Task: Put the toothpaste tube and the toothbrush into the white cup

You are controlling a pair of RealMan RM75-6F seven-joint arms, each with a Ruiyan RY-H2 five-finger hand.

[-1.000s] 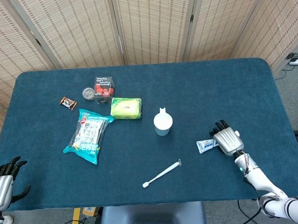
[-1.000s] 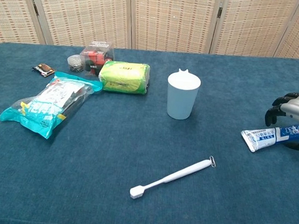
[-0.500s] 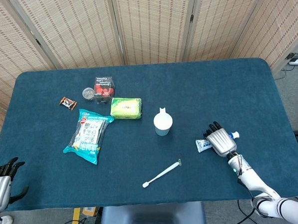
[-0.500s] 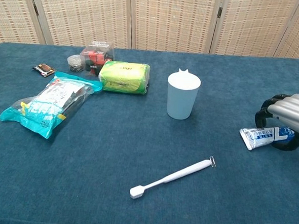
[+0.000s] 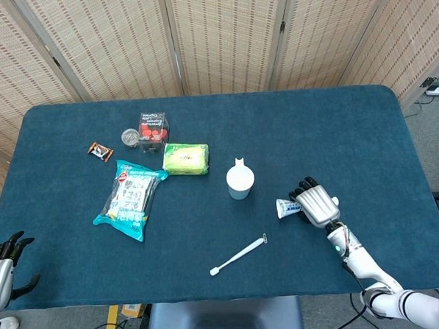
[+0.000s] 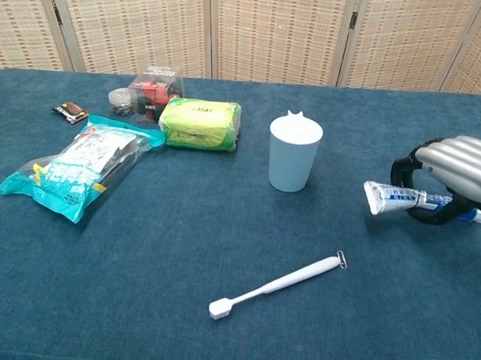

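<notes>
While my right hand (image 6: 457, 173) has its fingers wrapped round the tube (image 6: 386, 197), lifted just right of the cup (image 6: 293, 154), a tilted entry could tip it; brush (image 6: 276, 286) lies on the tabletop.

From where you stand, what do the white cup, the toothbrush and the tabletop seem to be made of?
White cup: probably plastic, smooth matte wall, rim with a tab sticking up at the back. Toothbrush: likely hard white plastic, slightly glossy, with what looks like a small metal loop at the handle end. Tabletop: covered in dark teal fabric, seemingly felt or short-pile cloth, with a fuzzy, non-reflective surface.
</notes>
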